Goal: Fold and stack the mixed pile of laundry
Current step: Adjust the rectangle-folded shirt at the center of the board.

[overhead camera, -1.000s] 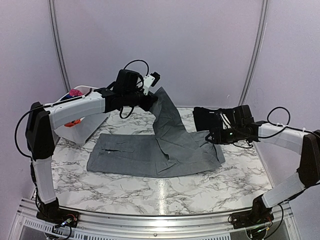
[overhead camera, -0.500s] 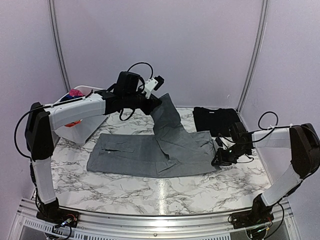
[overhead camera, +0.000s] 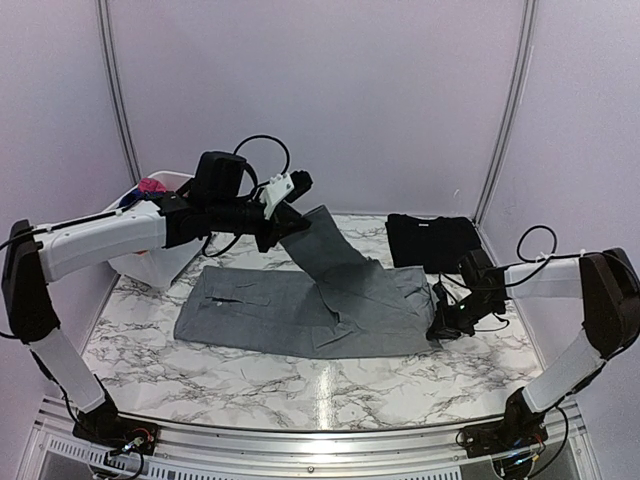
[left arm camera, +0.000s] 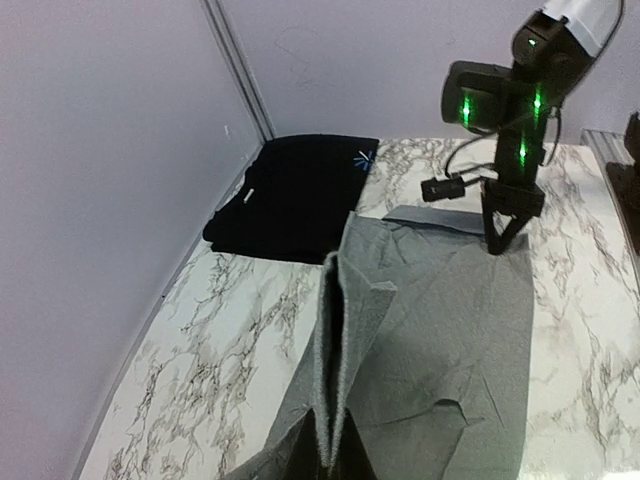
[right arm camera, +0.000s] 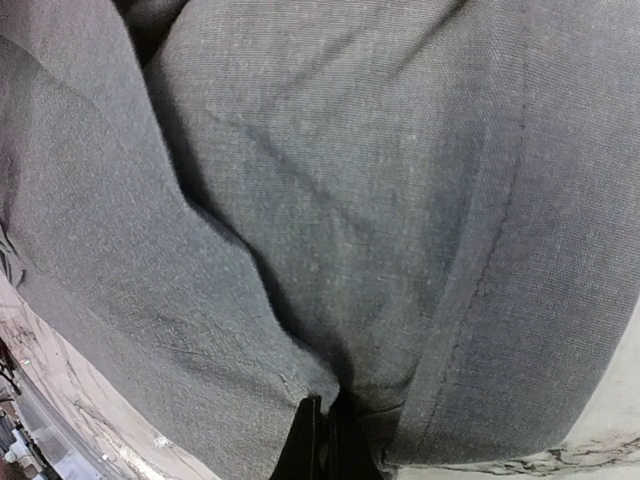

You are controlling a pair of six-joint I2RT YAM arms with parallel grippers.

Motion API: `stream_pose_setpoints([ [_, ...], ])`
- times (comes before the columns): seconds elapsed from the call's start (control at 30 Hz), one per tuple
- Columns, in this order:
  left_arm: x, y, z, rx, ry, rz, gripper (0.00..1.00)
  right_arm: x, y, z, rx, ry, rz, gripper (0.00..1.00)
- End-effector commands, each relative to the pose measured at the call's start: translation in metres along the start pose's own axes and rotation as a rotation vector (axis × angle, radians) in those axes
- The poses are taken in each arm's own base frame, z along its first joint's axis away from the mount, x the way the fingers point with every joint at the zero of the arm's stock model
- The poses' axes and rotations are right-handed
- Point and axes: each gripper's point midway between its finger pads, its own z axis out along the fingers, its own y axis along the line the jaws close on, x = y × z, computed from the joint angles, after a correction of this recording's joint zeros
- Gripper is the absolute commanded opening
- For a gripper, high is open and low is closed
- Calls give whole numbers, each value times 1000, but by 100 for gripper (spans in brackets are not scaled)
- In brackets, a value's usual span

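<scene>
Left fingers [overhead camera: 289,216] were clamped on a raised fold of the grey garment [overhead camera: 265,310]; right fingers [overhead camera: 438,325] pinched its right end. It lay on the table [overhead camera: 300,390], long axis left to right, the lifted fold rising toward the far left.

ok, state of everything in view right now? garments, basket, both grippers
Grey woven garment: mostly spread flat on the marble table, one end lifted off it.
Left gripper: shut on the garment's lifted end.
Right gripper: shut, pinching the garment's right edge at table level.
Black folded garment: folded flat at far right, untouched.
White plastic basket: upright, pink piece showing inside.
</scene>
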Motion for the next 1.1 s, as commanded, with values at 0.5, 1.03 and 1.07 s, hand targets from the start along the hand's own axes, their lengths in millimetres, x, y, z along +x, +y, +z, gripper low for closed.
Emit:
stream_pose_setpoints([
  [0.5,152,-8,-48,-30,395,422,0,27,-29,5,45,32,204,0],
  [1.03,190,27,-69,-100,525,458,44,30,-32,7,43,40,208,0],
  [1.07,187,29,-71,-117,520,447,60,27,-29,6,33,35,199,0],
])
